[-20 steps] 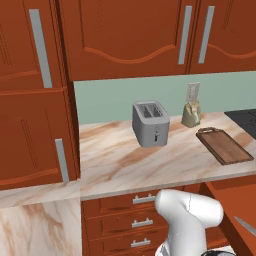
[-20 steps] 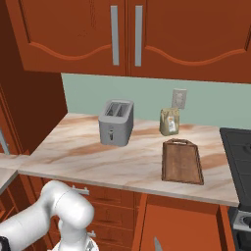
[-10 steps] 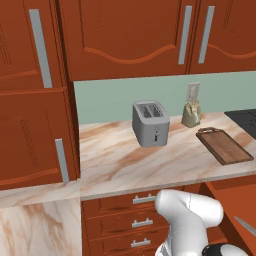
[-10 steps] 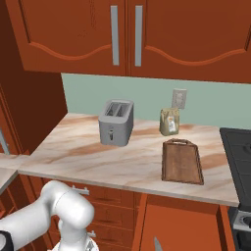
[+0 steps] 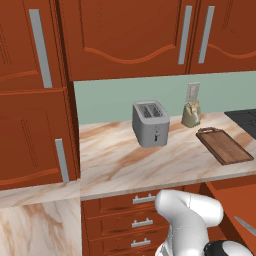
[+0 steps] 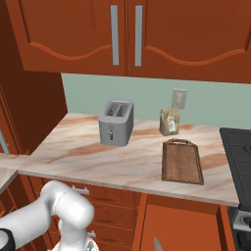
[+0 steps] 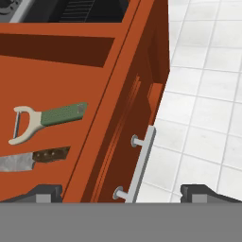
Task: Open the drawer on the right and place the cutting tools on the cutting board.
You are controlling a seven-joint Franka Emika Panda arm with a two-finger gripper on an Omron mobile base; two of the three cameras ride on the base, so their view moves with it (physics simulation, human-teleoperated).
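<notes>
While the drawer stood pulled out in the hand view, its reddish-brown box lay open from above, and both cutting tools rested on its floor. The peeler lay toward nine o'clock, green handle pointing to three o'clock and its whitish looped head at the far nine o'clock end. Just below it, toward eight o'clock, lay the knife, its grey blade running off the frame edge and its dark handle pointing toward the drawer's front panel; the two tools were near each other but apart. A silver bar pull was fixed to the outside of the drawer front, near six o'clock, with white floor tiles beyond it from one to five o'clock.

The gripper hovered above the drawer front with its jaws spread wide, one dark tip at seven o'clock and the other at five o'clock, holding nothing and touching nothing.

Up on the marble counter, the cutting board lay bare at three o'clock in the right base view, its handle loop toward the wall. A grey toaster stood well apart at ten o'clock, and a small bag stood near the board's far end, under a wall outlet. The left base view showed the board at three o'clock, and three narrow drawer fronts under the counter edge.
</notes>
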